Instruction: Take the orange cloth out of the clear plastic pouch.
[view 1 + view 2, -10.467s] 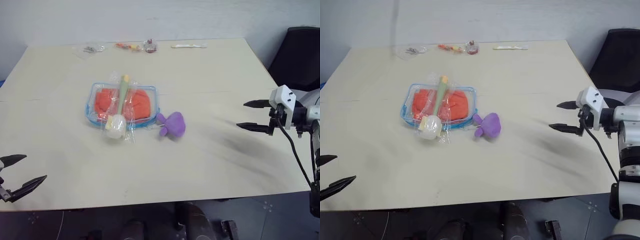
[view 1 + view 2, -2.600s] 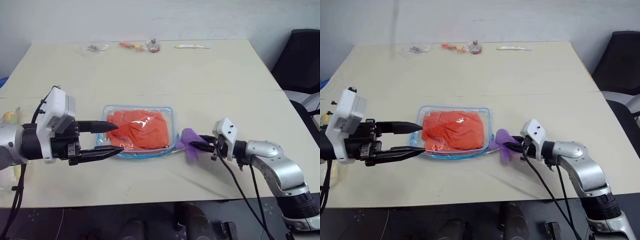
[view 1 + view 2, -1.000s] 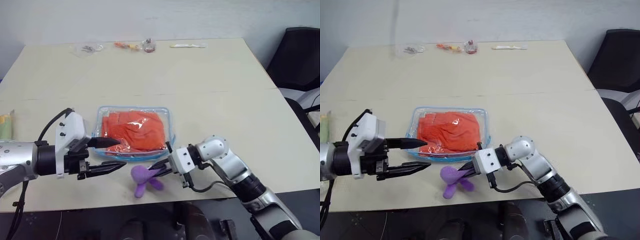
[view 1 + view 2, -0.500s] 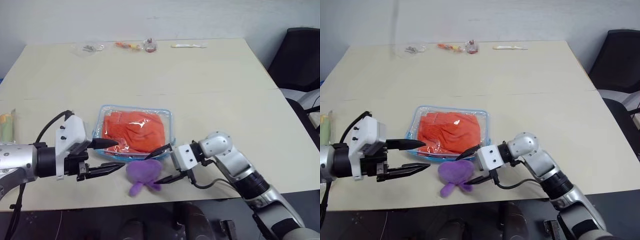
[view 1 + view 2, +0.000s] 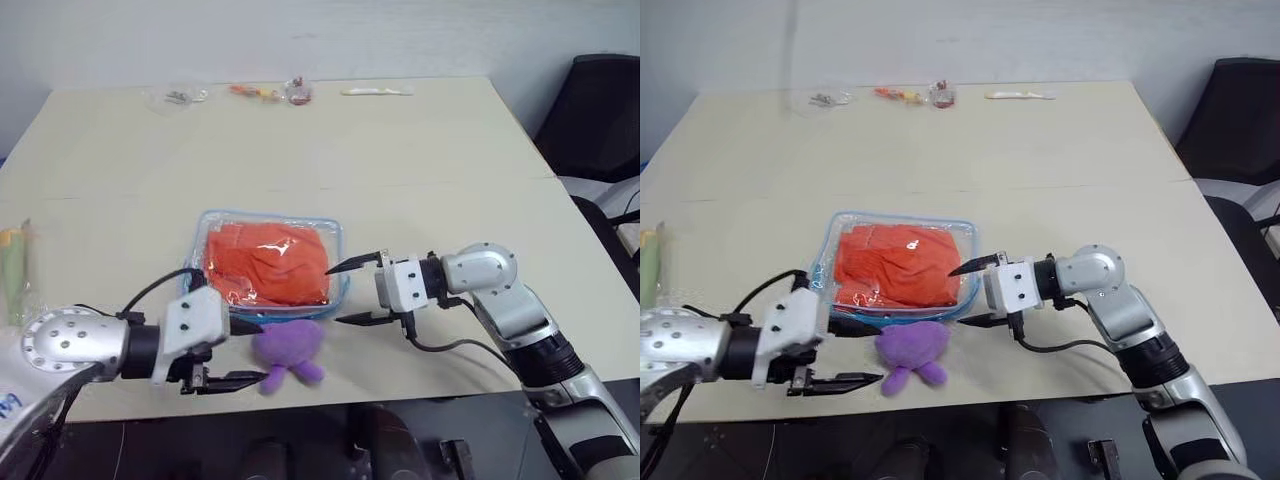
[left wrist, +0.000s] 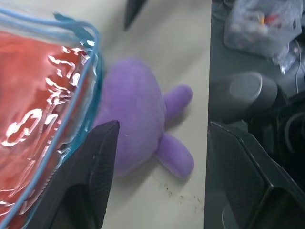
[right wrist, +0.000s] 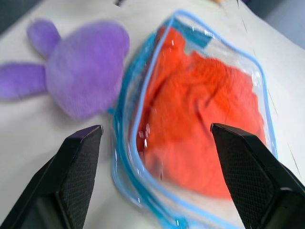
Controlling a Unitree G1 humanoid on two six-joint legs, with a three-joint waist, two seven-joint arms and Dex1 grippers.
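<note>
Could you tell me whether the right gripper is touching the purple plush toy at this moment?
Apart. In the left eye view the right gripper is open beside the clear plastic pouch, with bare table between its lower finger and the purple plush toy.

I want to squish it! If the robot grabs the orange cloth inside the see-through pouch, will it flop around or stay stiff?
Probably floppy: the orange cloth lies bunched and wrinkled. It likely sags and drags when pulled. The clear plastic pouch looks shiny, so it may slide along too.

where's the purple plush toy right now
In the left eye view the purple plush toy lies near the table's front edge, right against the near side of the clear plastic pouch, between the left gripper and the right gripper.
</note>
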